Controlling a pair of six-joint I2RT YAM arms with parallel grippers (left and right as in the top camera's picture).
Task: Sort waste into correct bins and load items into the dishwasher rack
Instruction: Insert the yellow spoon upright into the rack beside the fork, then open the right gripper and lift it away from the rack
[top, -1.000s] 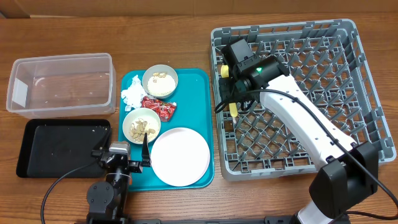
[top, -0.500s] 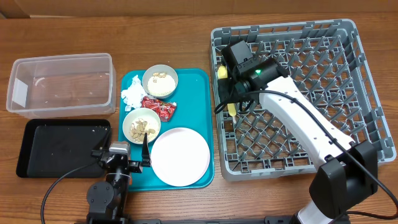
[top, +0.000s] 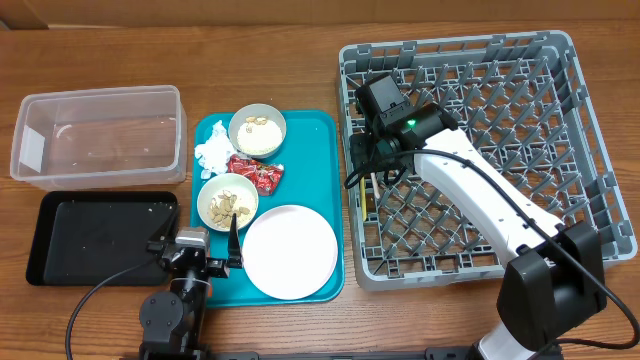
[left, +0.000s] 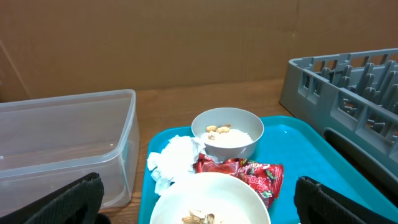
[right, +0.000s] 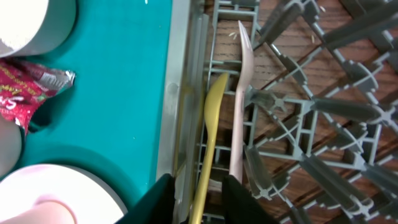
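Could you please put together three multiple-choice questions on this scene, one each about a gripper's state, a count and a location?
1. The left gripper is: A wide open; B shut tight; C clamped on something.
2. How many bowls hold nut scraps? A one; B two; C three.
3. The red foil wrapper lies: A inside a bowl; B in the left gripper; C on the teal tray.
Answers: 1 A, its fingers stand far apart with nothing gripped. 2 B, both bowls on the tray show scraps. 3 C, it rests on the tray beside the bowls.
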